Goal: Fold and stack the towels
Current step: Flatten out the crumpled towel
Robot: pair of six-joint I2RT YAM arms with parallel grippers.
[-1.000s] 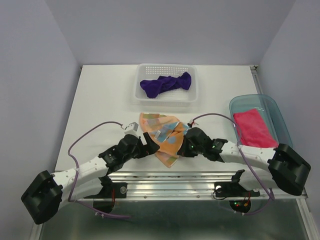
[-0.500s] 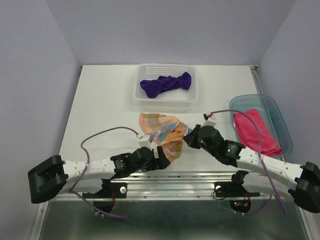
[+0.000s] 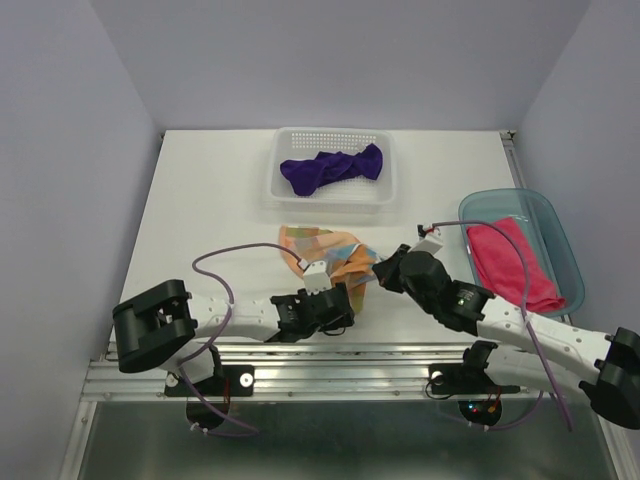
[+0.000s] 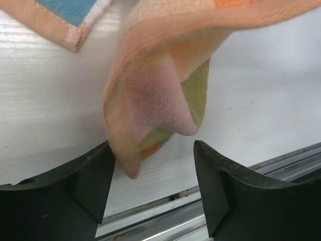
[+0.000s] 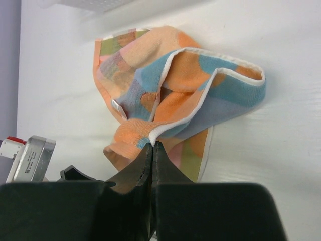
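The right gripper (image 5: 152, 150) is pinching the white-trimmed edge of the orange towel (image 5: 165, 85), jaws pressed fully together, near the front of the table (image 3: 200, 220). The left gripper (image 4: 153, 165) is standing open, with a drooping corner of that towel hanging between its spread fingers, unclamped. The purple towel (image 3: 330, 168) is lying in the white basket (image 3: 285, 195), and the pink towel (image 3: 510, 262) in the teal tray (image 3: 545, 215).

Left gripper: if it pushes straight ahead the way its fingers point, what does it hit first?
The drooping corner of the orange towel: it hangs between the open jaws of the left gripper. Behind it lies the white table; how far is unclear.
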